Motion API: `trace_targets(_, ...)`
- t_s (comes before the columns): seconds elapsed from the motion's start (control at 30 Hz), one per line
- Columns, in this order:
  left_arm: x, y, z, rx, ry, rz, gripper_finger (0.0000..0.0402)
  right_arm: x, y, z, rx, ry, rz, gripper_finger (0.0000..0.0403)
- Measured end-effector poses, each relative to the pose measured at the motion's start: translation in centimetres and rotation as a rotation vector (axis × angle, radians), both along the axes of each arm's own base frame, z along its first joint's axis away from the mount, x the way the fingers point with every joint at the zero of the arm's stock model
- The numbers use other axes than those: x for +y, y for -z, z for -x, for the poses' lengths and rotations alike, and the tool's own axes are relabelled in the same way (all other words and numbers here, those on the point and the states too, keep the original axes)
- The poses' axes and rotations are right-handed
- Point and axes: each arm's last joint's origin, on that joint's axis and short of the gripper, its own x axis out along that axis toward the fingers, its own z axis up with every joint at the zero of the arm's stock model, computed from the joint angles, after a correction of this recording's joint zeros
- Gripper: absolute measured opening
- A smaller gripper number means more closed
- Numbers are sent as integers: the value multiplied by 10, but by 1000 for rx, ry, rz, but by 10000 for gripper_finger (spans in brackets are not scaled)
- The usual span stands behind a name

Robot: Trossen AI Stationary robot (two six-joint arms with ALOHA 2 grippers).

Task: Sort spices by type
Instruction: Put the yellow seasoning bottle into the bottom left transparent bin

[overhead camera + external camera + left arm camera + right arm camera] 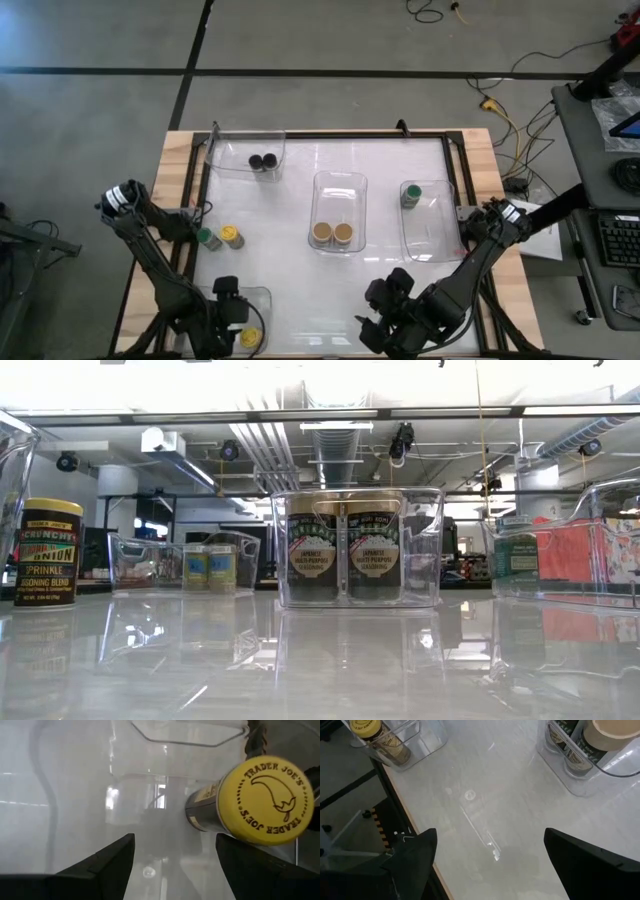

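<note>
Yellow shows just ahead of the left gripper (172, 865) — a yellow jar (250, 802) inside the near-left bin (262, 296), fingers apart and empty, so I judge it just dropped off. Right gripper (487, 857) hangs spread wide over bare table (300, 260), holding nothing. Sorted so far: two black jars (263, 161) in the far bin, two tan jars (332, 233) in the middle bin, one green jar (411, 194) at right. Loose on the table — one green (208, 238), one yellow (232, 236).
</note>
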Motion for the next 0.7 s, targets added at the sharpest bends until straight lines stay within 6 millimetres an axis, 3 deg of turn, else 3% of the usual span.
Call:
trace_targets(0.2, -4, 8, -2, 13, 11, -7, 263, 0, 0, 0, 0, 2, -1, 359)
trace_targets(0.7, -7, 4, -4, 13, 27, 20, 263, 0, 0, 0, 1, -1, 2, 359)
